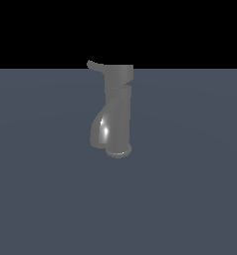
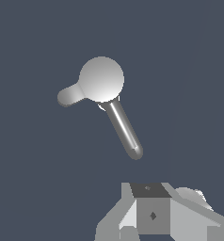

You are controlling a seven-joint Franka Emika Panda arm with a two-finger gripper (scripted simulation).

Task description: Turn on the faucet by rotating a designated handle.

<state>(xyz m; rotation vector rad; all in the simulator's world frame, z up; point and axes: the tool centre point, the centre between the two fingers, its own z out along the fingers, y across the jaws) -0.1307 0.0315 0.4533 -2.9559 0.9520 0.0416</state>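
The faucet (image 1: 117, 117) stands upright on the flat dark grey-blue floor (image 1: 190, 199), about in the middle of the exterior view, its round base ring resting on the surface. Its column rises to a wider cylindrical cap, and the top of that cap reaches just above the line where the floor meets the black background. A short curved spout bulges from the lower column toward the exterior view's left, with a bright highlight on its glossy side. The handle (image 1: 94, 64) sticks out sideways from the cap, also toward the exterior view's left, and its tip turns slightly upward. No part of the arm appears in the exterior view. The wrist view looks straight down on the faucet (image 2: 101, 79): the cap shows as a pale round disc, the handle (image 2: 69, 95) is a short stub leaving one side of it, and the longer spout runs out from under the disc at a clear angle to the handle, a bright streak along its length. The gripper (image 2: 151, 219) shows only as white and grey body parts at the edge of the wrist view, well apart from the faucet and touching nothing. Its fingertips are out of the picture, so I cannot tell how far the jaws are spread; nothing is seen held in them.
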